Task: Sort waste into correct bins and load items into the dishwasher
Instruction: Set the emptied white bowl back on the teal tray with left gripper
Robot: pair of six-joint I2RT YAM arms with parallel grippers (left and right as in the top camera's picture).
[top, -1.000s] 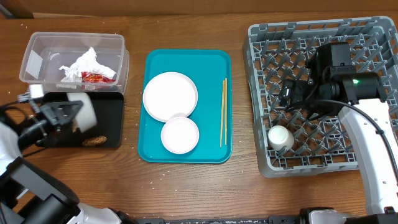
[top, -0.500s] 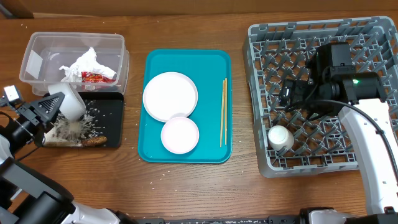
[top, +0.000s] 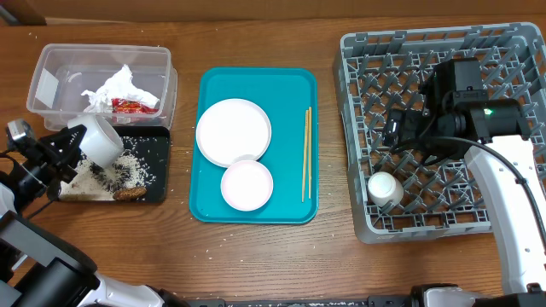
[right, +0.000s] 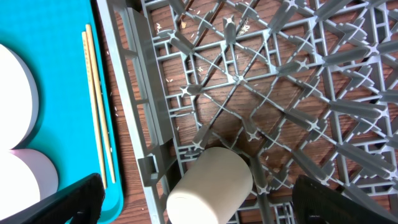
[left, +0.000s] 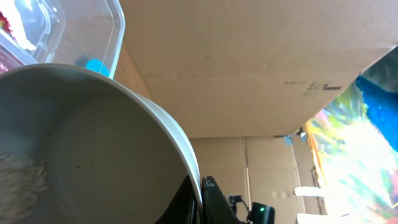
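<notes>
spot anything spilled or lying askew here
The small white cup leans upside down in the grey dish rack, not upright. Loose rice is strewn across the black tray under the tilted bowl held by the left gripper.

Pale bowl (top: 101, 141) is tilting over black tray (top: 158, 183) bearing rice grains (top: 128, 168) and brown piece (top: 130, 193); napkin (top: 111, 89) and red wrapper (top: 130, 106) are lying in clear tub (top: 51, 58); large plate (top: 233, 130), small plate (top: 246, 184) and chopsticks (top: 305, 153) are lying flat; white cup (top: 385, 188) is upside down in grey rack (top: 351, 128).

Wooden table (top: 341, 264): clear tub (top: 44, 85), black tray (top: 153, 183), teal tray (top: 290, 94), dish rack (top: 367, 102).
</notes>
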